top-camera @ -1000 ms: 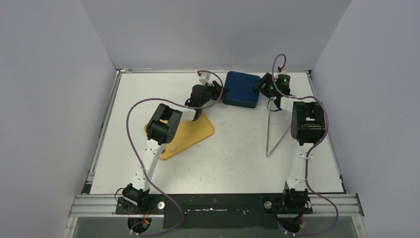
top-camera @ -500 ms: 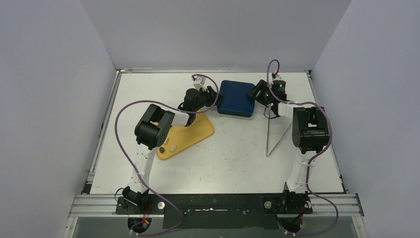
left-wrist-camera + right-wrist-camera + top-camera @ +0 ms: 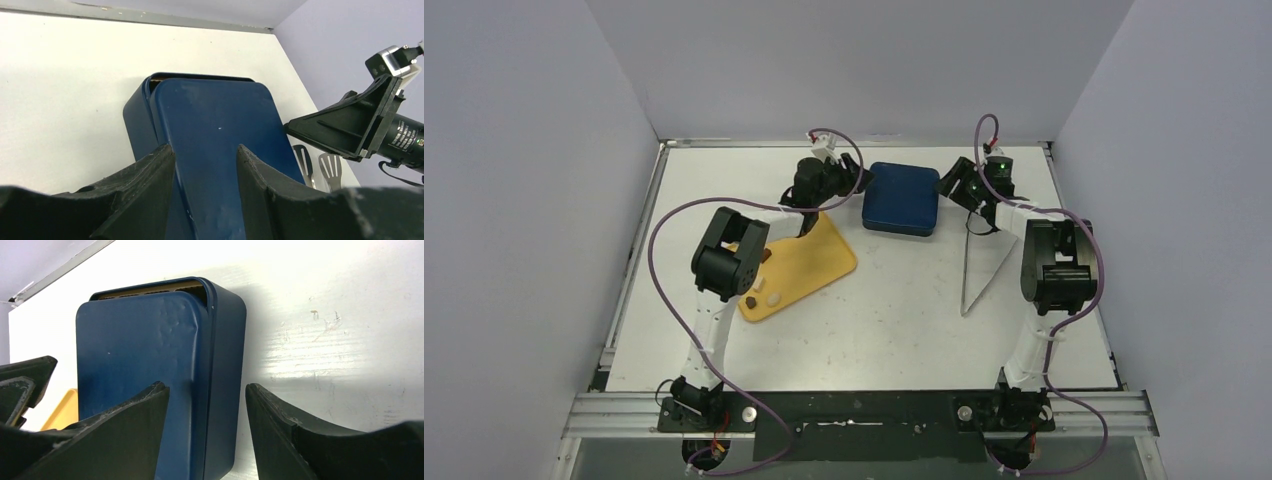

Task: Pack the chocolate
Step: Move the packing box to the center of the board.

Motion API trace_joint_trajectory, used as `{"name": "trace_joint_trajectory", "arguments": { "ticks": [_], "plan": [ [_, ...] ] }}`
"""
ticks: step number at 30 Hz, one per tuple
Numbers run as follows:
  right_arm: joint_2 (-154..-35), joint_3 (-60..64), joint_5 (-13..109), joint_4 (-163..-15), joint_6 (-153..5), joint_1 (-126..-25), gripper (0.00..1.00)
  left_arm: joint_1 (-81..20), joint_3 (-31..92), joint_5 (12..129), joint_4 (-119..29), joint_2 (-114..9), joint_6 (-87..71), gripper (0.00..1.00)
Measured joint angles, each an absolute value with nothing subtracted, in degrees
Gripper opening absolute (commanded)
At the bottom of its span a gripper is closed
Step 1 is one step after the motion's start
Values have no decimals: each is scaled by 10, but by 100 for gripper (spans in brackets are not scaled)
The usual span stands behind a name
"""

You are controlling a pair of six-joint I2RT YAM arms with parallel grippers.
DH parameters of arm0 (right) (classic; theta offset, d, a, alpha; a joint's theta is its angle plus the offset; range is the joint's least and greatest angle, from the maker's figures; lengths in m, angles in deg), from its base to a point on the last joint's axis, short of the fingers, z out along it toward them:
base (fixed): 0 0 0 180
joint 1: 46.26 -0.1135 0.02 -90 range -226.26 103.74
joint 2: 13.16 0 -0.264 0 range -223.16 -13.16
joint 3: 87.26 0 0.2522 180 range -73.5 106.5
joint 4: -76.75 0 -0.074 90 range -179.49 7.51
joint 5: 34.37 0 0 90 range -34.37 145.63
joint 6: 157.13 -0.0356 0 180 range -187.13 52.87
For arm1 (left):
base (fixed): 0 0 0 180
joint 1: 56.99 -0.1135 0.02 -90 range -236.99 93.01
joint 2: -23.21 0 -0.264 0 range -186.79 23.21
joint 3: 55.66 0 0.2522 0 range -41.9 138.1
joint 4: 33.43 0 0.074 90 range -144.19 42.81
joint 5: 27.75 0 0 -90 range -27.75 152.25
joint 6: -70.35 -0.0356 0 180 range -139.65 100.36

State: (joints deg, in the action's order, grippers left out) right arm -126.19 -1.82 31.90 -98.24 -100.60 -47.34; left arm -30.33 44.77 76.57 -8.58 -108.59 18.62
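The dark blue box [image 3: 901, 198] lies at the back middle with its lid on, slightly offset. A tan grid shows at its far edge [image 3: 150, 290]. My left gripper [image 3: 856, 182] is open at the box's left end, its fingers over the lid [image 3: 215, 125]. My right gripper [image 3: 951, 185] is open at the box's right end, its fingers either side of the box's side wall [image 3: 225, 365]. A brown chocolate [image 3: 750, 300] and a white one [image 3: 771, 297] lie on the yellow tray [image 3: 814, 262]. Another brown piece and another pale one show there too.
Metal tongs [image 3: 980, 270] lie on the table right of the middle, their slotted tips near the box [image 3: 327, 167]. The left arm's elbow [image 3: 724, 255] hangs over the tray's left part. Grey walls enclose the table on three sides.
The box has slid a little toward the left and front. Both grippers have shifted with it at its ends. The left elbow moved left, uncovering more of the tray and its pieces.
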Motion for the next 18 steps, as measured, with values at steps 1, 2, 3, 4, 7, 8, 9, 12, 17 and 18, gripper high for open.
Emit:
{"name": "trace_joint_trajectory", "arguments": {
  "ticks": [1,2,3,4,7,8,9,12,17,18],
  "plan": [
    [-1262,-17,319,-982,-1005,-473,56,-304,454,767,-91,-1086,186,46],
    [-1262,-16,319,-981,-1005,-473,55,-305,458,767,-93,-1086,185,46],
    [-1262,-16,319,-980,-1005,-473,55,-305,460,767,-96,-1086,184,46],
    [-1262,-16,319,-978,-1005,-474,54,-305,461,767,-100,-1086,182,46],
    [-1262,-16,319,-973,-1005,-474,50,-304,461,767,-124,-1086,171,46],
    [-1262,-16,319,-972,-1005,-474,48,-304,461,767,-130,-1086,168,46],
    [-1262,-16,319,-971,-1004,-474,47,-303,461,766,-139,-1086,162,46],
    [-1262,-16,319,-968,-1003,-474,44,-301,462,764,-161,-1086,149,45],
    [-1262,-16,319,-965,-1003,-476,42,-300,465,764,-181,-1086,139,42],
    [-1262,-15,319,-964,-1003,-478,41,-300,466,764,-184,-1086,138,41]
  ]
}}
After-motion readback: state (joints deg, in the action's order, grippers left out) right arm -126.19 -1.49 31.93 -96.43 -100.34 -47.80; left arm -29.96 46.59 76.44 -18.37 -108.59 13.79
